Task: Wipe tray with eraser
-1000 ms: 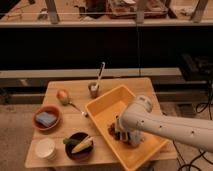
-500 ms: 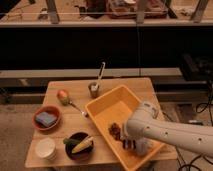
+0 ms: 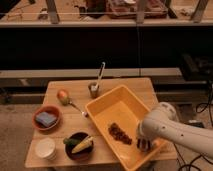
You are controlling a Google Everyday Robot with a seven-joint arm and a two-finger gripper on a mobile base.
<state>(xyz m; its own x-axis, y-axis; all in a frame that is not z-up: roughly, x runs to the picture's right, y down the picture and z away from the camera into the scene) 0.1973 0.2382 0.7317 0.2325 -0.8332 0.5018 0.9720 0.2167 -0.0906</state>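
The yellow-orange tray (image 3: 107,111) stands slanted on the right half of the wooden table. A pile of brown crumbs (image 3: 120,134) lies on its floor near the front. My gripper (image 3: 143,145) reaches down inside the tray at its front right wall, just right of the crumbs, with the white arm coming in from the right. A small dark shape shows at the gripper's tip against the tray floor. I cannot tell whether that is the eraser, and no eraser shows elsewhere.
A red bowl (image 3: 36,122) holding a blue pad (image 3: 46,118) sits at the left. A white cup (image 3: 46,148) and a dark bowl with corn (image 3: 80,145) stand at the front left. An apple (image 3: 62,94), a spoon (image 3: 77,107) and a small cup with a utensil (image 3: 94,89) lie to the left of the tray, toward the back of the table.
My gripper has moved across the tray floor from the crumbs toward the front right wall. The crumb pile now shows uncovered to its left.
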